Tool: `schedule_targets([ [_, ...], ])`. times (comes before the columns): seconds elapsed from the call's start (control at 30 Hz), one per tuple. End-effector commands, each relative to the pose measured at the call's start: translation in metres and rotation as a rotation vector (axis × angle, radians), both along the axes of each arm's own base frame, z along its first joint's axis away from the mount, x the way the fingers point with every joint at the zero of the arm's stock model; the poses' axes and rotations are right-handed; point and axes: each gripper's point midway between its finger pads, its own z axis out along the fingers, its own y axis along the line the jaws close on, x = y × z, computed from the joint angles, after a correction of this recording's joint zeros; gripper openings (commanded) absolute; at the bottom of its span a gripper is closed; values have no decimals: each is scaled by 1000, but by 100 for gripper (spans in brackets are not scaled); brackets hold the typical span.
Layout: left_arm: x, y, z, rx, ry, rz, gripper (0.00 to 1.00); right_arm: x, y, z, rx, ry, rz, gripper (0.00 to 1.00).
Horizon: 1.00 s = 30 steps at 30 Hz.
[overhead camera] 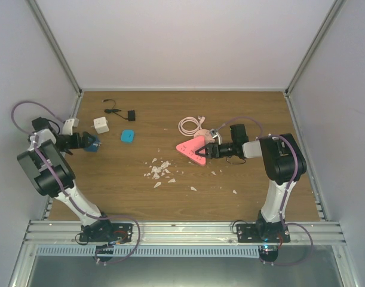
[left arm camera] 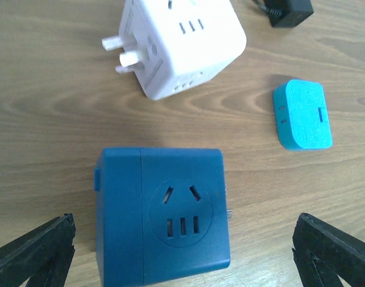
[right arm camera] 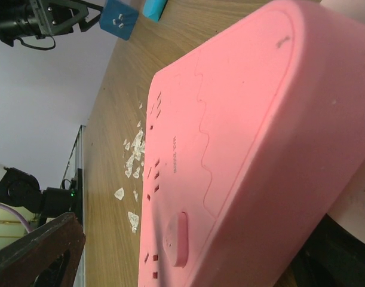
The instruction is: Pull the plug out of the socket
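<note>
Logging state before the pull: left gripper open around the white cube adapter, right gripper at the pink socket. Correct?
One slip: the left gripper is open around the dark blue cube adapter, not the white cube adapter beyond it, per the left wrist view. The right gripper is at the pink socket.

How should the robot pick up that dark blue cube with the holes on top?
Grip the blue cube by its left and right walls, coming down from above. It sits on the table with the holed face up, and those two walls look parallel, though metal prongs stick out of the right one. The left gripper hangs open with a finger beside each wall, so closing there should likely hold it.
</note>
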Motion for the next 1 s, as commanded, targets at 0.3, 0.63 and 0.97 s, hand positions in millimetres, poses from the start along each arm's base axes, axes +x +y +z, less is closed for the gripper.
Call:
schedule_targets([
  [0.3,20,-13,106,308,-266,-62,99,-23,-32,-69,-221,170,-66,98],
  [0.63,32,-131,151,403,-421,-296,99,-26,-48,-67,-257,169,-63,100],
  [0.97,32,-218,166,328,-500,-517,99,-33,-58,-41,-263,90,-4,96],
])
